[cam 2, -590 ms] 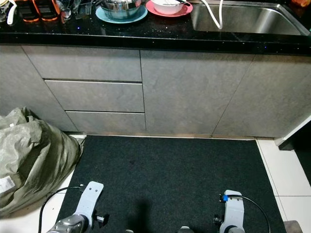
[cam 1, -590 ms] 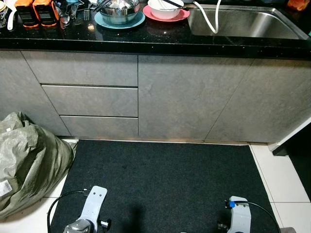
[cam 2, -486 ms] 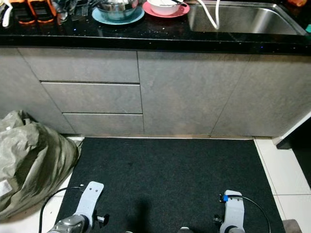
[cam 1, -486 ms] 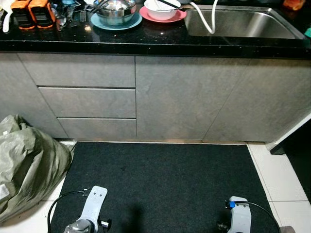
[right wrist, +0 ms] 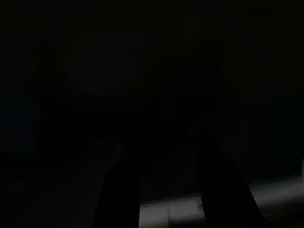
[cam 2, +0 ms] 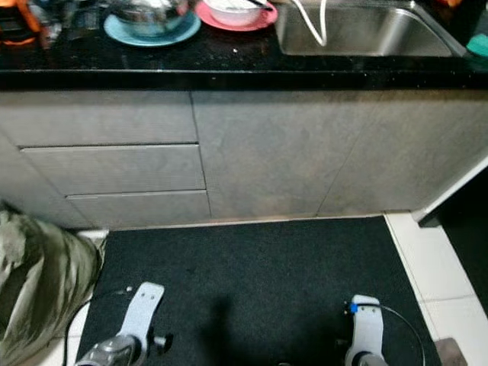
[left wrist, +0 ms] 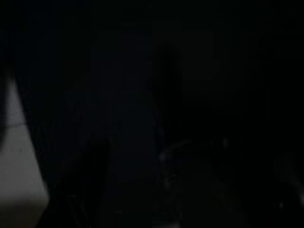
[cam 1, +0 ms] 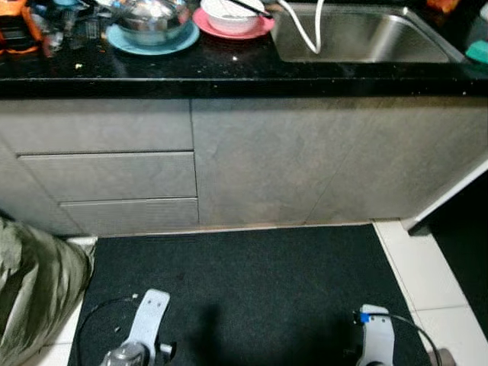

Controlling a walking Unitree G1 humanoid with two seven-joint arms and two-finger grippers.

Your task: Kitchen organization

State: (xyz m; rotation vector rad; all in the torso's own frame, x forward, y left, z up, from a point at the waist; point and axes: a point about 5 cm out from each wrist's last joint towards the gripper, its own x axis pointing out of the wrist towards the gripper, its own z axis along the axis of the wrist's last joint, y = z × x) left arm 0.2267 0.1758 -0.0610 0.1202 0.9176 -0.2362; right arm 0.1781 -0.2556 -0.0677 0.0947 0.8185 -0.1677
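Kitchen: black tabletop [cam 1: 229,72] across upper frame; metal bowl on blue plate [cam 1: 150,19] upper left, nearer left arm [cam 1: 145,328]. Both arms hanging idle, bottom frame; claw state indeterminable.

The black tabletop [cam 1: 229,69] holds a blue plate [cam 1: 149,40] with a shiny metal bowl [cam 1: 151,14] just left of a pink plate [cam 1: 231,27] with a white bowl [cam 1: 227,8], and the steel sink [cam 1: 358,34] sits right of the pink plate.
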